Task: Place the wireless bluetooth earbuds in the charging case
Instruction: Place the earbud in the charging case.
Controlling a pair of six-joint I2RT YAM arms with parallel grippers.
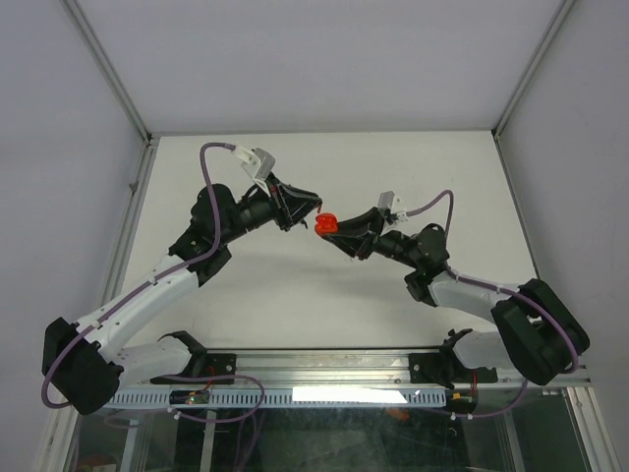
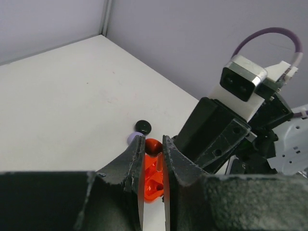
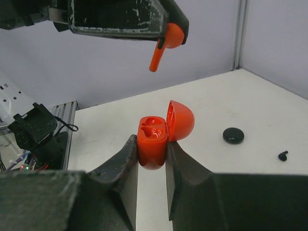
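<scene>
The two arms met above the middle of the white worktop [image 1: 324, 315]. The right tool [image 1: 334, 234] was clamped narrowly on the lower half of an orange-red charging case [image 3: 153, 144]. It held the case upright off the surface, with the hinged lid [image 3: 181, 120] swung open to the right in the wrist view and two hollows showing on top. Just to the left and slightly farther away, the left tool [image 1: 314, 206] was closed on the head of a matching orange-red earbud [image 3: 166, 43]. Its stem hung down above the case, and bud and case were apart. On the worktop below lay a round black case [image 3: 233, 135], a tiny black earbud [image 3: 283, 155] near it, and a pale purple piece [image 2: 132, 138] touching the black case's edge.
</scene>
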